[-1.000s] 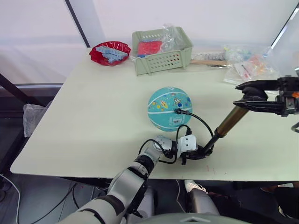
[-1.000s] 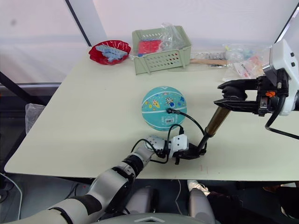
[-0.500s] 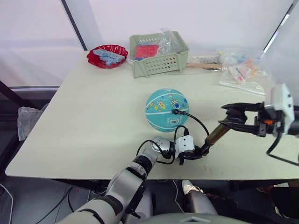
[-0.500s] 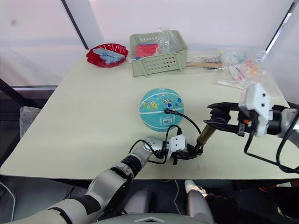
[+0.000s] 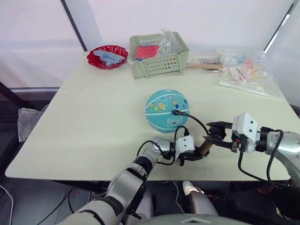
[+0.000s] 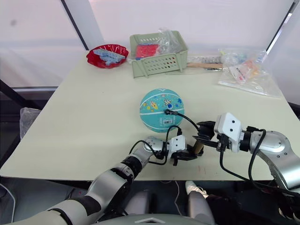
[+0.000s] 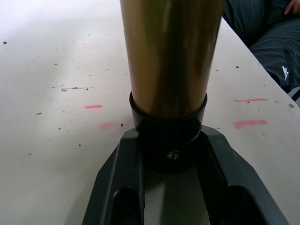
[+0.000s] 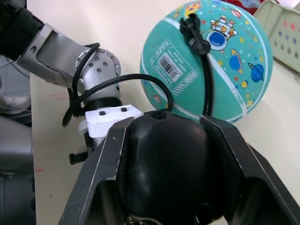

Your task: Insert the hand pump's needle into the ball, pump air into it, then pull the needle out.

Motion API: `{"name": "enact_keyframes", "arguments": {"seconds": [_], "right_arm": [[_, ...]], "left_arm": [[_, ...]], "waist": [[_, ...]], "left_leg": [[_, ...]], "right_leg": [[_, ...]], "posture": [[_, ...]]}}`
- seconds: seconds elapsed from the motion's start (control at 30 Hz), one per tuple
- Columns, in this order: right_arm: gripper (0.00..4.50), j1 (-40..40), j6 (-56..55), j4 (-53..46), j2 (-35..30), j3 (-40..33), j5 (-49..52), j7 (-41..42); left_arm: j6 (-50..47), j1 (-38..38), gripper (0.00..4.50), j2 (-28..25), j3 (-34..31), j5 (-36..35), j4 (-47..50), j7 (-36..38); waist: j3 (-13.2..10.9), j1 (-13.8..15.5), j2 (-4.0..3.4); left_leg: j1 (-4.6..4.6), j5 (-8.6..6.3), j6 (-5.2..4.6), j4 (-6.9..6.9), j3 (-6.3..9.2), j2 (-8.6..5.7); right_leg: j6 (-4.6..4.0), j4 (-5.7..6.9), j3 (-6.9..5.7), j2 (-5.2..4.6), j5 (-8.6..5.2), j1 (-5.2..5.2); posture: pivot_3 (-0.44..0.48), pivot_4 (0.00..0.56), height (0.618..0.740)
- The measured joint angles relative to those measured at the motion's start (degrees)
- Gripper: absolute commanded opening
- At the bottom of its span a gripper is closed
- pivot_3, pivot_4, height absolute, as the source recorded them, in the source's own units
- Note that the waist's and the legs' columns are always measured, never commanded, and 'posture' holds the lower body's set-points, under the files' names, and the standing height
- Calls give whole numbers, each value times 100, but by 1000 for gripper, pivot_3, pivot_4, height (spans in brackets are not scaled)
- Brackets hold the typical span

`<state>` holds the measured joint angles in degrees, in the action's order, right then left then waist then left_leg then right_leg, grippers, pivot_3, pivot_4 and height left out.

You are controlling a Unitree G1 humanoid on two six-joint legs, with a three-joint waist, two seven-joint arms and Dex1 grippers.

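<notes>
The teal ball [image 5: 165,108] rests on the cream table [image 5: 93,122]. A black fitting [image 5: 176,111] sits at the top of the ball, and the needle's pin is hidden inside it. A thin black hose [image 5: 199,121] arcs from the fitting down to the hand pump [image 7: 171,56]. That brass pump leans up to the right from the table's front edge. My left gripper [image 5: 196,154] is shut on its lower black cap [image 7: 168,136]. Just above, close to the brass barrel, my right gripper [image 5: 212,136] is shut on the pump's black handle [image 8: 164,164].
A green basket [image 5: 159,52] and a red bowl [image 5: 105,54] holding blue pieces stand at the back of the table. Clear plastic bags [image 5: 248,71] lie at the back right. The pump's base stands close to the table's front edge [image 5: 187,177].
My right gripper has come down and left along the pump with the handle, so the exposed brass length has shrunk to a short stub. The left gripper and ball have stayed put.
</notes>
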<state>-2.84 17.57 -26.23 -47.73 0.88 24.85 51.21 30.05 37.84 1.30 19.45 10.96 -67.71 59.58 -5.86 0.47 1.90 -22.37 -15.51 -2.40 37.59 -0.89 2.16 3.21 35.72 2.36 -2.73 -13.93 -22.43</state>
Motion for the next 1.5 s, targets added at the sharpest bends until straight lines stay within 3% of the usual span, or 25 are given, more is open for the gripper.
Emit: {"name": "enact_keyframes", "arguments": {"seconds": [0.1, 0.13, 0.17, 0.2, 0.27, 0.63, 0.8, 0.97, 1.13, 1.5], "right_arm": [[1655, 1, -68, 36, 58, 29, -34, 0], [1655, -4, -75, 46, 76, 34, -48, 0], [1655, -8, -77, 56, 88, 37, -57, -1], [1655, -11, -77, 65, 94, 38, -60, -1], [1655, -21, -79, 79, 121, 36, -74, -6], [1655, 246, -97, -135, 251, -88, -82, -174], [1655, 452, -165, -285, 316, -182, -89, -312], [1655, 495, -165, -372, 323, -186, -130, -405], [1655, 476, -164, -415, 331, -204, -135, -407], [1655, 360, -32, -411, 307, -334, -88, -284]], "left_arm": [[-92, -1, 2750, 1, -92, -41, 0, 159], [-102, 5, 3305, 1, -109, -54, 8, 196], [-106, 5, 3495, 2, -126, -76, 19, 214], [-107, -5, 4096, 2, -140, -95, 20, 228], [-151, -68, 4477, -2, -254, -229, 60, 405], [-328, -541, 4500, -325, -537, -864, 855, 1375], [-594, -1412, 4500, -1204, -645, -1426, 2336, 2064], [-895, -1877, 4500, -1494, -648, -1756, 3269, 2172], [-1327, -2613, 4500, -2162, -896, -2388, 4548, 2244], [-2022, -3234, 4500, -2834, -1469, -3370, 5890, 2119]], "waist": [[0, -15, 0], [0, -17, 0], [-2, -20, 1], [-4, -22, 1], [-22, -39, 5], [-85, -124, 4], [-127, -110, -37], [-132, -88, -35], [-136, -124, -41], [-152, -118, -58]], "left_leg": [[9, 0, 0, 0, -1, 2], [16, 0, 0, 0, -1, 4], [27, 0, 0, 0, -2, 6], [32, 0, 0, 0, -2, 8], [45, -1, 0, 0, -2, 15], [38, 0, 0, -9, -6, 13], [38, 0, 1, -19, -6, 21], [30, -1, 2, -17, -9, 14], [-18, 2, 8, -21, -5, 23], [-47, 12, 29, -22, -30, 19]], "right_leg": [[-2, 1, 1, 4, 1, 5], [-2, 1, 2, 4, 0, 11], [-2, 1, 2, 3, 0, 21], [-2, 1, 2, 2, 0, 27], [0, 1, 3, -6, -1, 39], [-3, 0, 10, -15, 0, 35], [-10, 0, 11, -51, -2, 31], [-7, -5, 2, -81, -3, 29], [-8, -7, 6, -103, -3, -15], [-7, -10, -15, -148, -3, -26]], "posture": [[0, 150, 736], [0, 150, 736], [0, 150, 736], [0, 150, 736], [0, 150, 736], [0, 150, 736], [0, 150, 736], [0, 150, 736], [0, 150, 736], [0, 150, 736]]}}
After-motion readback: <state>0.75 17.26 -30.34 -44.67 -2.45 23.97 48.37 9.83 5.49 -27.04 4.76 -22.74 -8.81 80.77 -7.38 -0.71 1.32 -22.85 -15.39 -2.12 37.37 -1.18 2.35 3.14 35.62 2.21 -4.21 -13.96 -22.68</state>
